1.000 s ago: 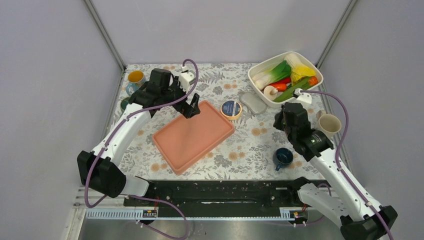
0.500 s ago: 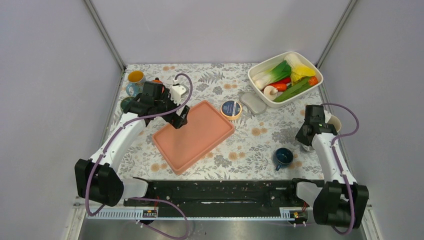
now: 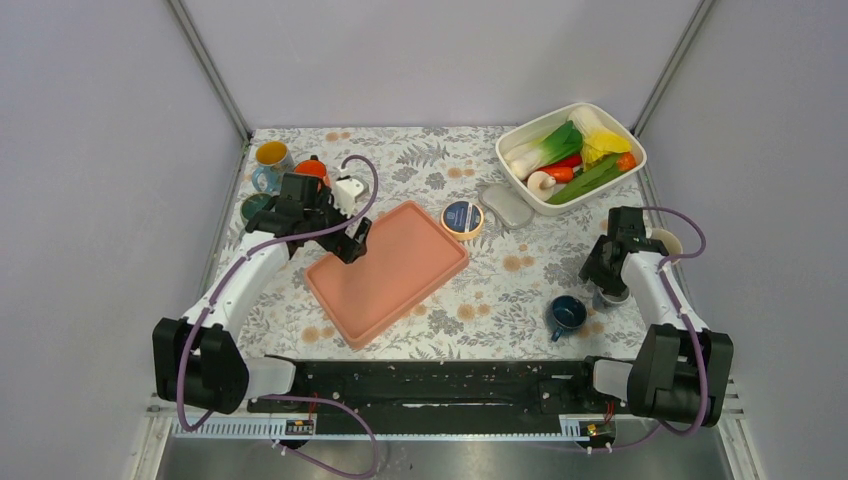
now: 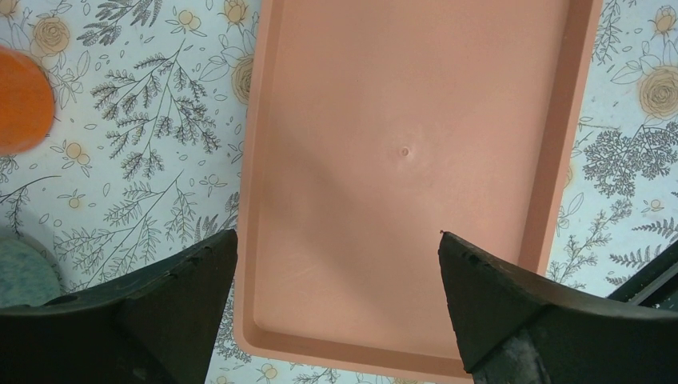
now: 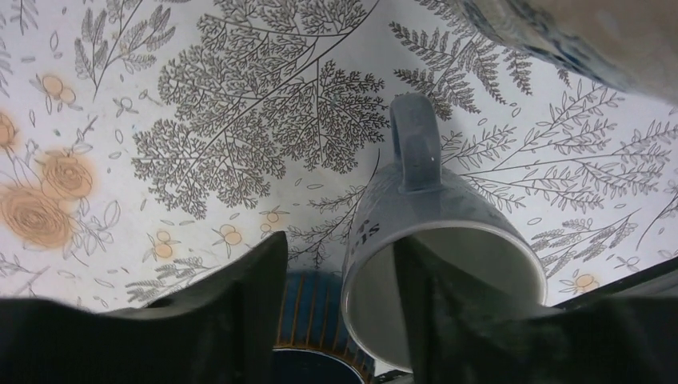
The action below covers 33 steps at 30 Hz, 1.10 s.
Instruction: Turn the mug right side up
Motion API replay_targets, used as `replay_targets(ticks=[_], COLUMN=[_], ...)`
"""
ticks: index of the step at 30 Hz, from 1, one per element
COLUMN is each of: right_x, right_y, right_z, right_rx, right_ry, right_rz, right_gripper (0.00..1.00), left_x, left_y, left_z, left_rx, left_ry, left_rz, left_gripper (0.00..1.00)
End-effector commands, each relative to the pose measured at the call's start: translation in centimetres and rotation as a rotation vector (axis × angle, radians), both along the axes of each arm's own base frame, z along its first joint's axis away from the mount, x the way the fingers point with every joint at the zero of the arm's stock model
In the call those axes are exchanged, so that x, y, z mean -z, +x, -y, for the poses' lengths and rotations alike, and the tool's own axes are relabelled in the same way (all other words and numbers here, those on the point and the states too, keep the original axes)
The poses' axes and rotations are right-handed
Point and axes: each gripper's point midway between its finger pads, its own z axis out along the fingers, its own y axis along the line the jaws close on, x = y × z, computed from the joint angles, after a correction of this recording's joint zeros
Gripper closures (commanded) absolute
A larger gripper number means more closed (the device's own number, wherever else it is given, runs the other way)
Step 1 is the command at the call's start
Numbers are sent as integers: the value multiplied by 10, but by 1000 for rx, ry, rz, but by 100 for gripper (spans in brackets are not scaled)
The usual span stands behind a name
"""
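Two parted fingers [image 5: 224, 312] of the right gripper [image 5: 340, 256] straddle the mug's [image 5: 432, 208] wall near the table's [image 3: 520, 290] right edge, mouth seemingly up, release apparently in hand; a straight lift clear should follow; left gripper [image 4: 336, 240] hangs open.

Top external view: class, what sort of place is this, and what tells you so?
Probably a robot lab test cell dressed as a kitchen table: two robot arms bolted at the near edge, plain grey walls, and a floral tablecloth bearing a dish of vegetables and a pink tray.
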Motion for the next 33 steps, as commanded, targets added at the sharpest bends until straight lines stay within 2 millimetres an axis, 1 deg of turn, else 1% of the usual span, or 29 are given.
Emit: replay_targets(ticks=[1, 2, 3, 6, 7, 8, 9, 12, 14, 16, 17, 19, 21, 22, 26, 29, 31, 33], right_x=[-28, -36, -45, -76, -86, -100, -111, -138, -148, -147, -147, -137, -130, -131, -121, -114, -115, -116], right_y=[18, 21, 24, 30, 33, 38, 43, 60, 64, 59, 57, 50, 42, 37, 23, 18, 15, 15], right_z=[-5, -7, -8, -13, -18, -24, -30, -68, -95, -113, -119, -123, -122, -120, -108, -100, -100, -105], right_rx=[-37, -46, -60, -113, -146, -192, -238, -447, -562, -631, -646, -658, -653, -639, -578, -530, -527, -548], right_ry=[22, 25, 22, -20, -37, -62, -90, -180, -195, -167, -147, -120, -112, -115, -131, -135, -129, -111], right_rz=[103, 127, 153, 229, 256, 296, 337, 536, 696, 819, 866, 917, 951, 981, 1024, 1035, 1038, 1050], right_gripper=[27, 9, 2, 1, 1, 0, 1, 1, 1, 1, 1, 1, 1, 1, 1, 1, 1, 1], left_x=[-22, -26, -29, -38, -41, -40, -42, -39, -37, -38, -37, -36, -31, -27, -14, 8, 15, 17], left_y=[23, 29, 34, 43, 46, 47, 49, 52, 47, 40, 37, 31, 25, 20, 0, -10, -16, -21], left_z=[-4, -8, -12, -20, -22, -26, -28, -39, -47, -52, -60, -71, -79, -82, -97, -105, -108, -110], left_rx=[-84, -125, -167, -262, -296, -344, -373, -480, -525, -549, -582, -631, -666, -673, -727, -751, -760, -761], left_ry=[-56, -66, -77, -118, -143, -159, -181, -217, -221, -229, -219, -209, -190, -173, -123, -92, -92, -95], left_rz=[154, 190, 229, 334, 363, 387, 409, 459, 480, 515, 540, 581, 590, 583, 568, 561, 576, 587], left_gripper=[1, 1, 1, 1, 1, 1, 1, 1, 1, 1, 1, 1, 1, 1, 1, 1, 1, 1])
